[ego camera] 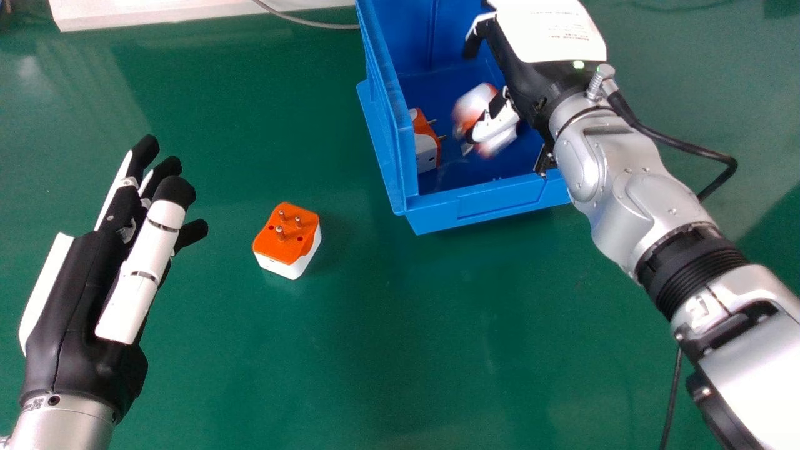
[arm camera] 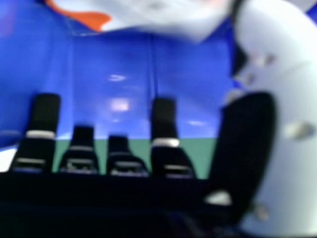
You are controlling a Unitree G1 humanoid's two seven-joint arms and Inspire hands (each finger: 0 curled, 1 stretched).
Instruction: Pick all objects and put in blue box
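Over the blue box (ego camera: 487,199), my right hand (ego camera: 522,78) is open, palm side toward the inside. A blurred orange-and-white plug adapter (ego camera: 474,105) is in the box beside the right thumb; whether they touch I cannot tell. Another adapter (ego camera: 426,147) lies against the box's left wall, its pins pointing right. In the right hand view, an orange-and-white adapter (arm camera: 94,21) shows beyond the straight fingers of my right hand (arm camera: 164,116). A third adapter (ego camera: 286,240) rests on the green table, pins up. Left of it, my left hand (ego camera: 75,281) is open and holds nothing.
The box's tall left wall (ego camera: 389,119) stands between its inside and the table adapter. A cable (ego camera: 694,150) loops off the right wrist. Along the back left runs a pale edge (ego camera: 156,14), with a grey cable (ego camera: 306,23) leading toward the box.
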